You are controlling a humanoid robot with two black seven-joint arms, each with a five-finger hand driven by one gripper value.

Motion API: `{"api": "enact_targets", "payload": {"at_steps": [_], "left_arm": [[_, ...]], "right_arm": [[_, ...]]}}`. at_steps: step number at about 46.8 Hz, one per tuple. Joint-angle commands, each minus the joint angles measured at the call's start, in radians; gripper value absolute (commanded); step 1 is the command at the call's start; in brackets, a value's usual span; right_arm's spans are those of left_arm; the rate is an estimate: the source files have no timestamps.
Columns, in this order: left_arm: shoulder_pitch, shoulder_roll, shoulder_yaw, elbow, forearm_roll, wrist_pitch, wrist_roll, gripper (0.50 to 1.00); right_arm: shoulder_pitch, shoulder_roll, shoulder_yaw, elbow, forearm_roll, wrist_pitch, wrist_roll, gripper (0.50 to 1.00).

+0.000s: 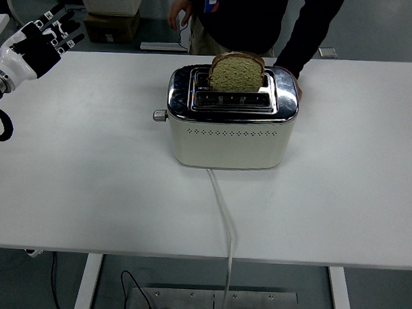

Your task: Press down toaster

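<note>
Crowding toaster (229, 128): person's hand (296, 86), bread slice (237, 74).

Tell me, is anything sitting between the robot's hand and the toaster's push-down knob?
Nothing visible: only bare table lies between the left hand and the lever on the toaster.

We see bare desk (89, 177) between the left hand (43, 41) and the toaster's lever (159, 115); a person's hand (296, 86) touches its far-right corner.
</note>
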Motion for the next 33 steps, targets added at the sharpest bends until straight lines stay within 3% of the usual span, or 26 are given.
{"api": "enact_targets", "payload": {"at_steps": [1, 33], "left_arm": [[0.0, 0.0, 0.0, 0.0, -0.001, 0.0, 0.0, 1.0], [0.011, -0.012, -0.002, 0.0, -0.001, 0.002, 0.0, 1.0]], "right_arm": [[0.0, 0.0, 0.0, 0.0, -0.001, 0.0, 0.0, 0.998], [0.0, 0.0, 0.0, 0.0, 0.0, 0.0, 0.0, 0.998]]}}
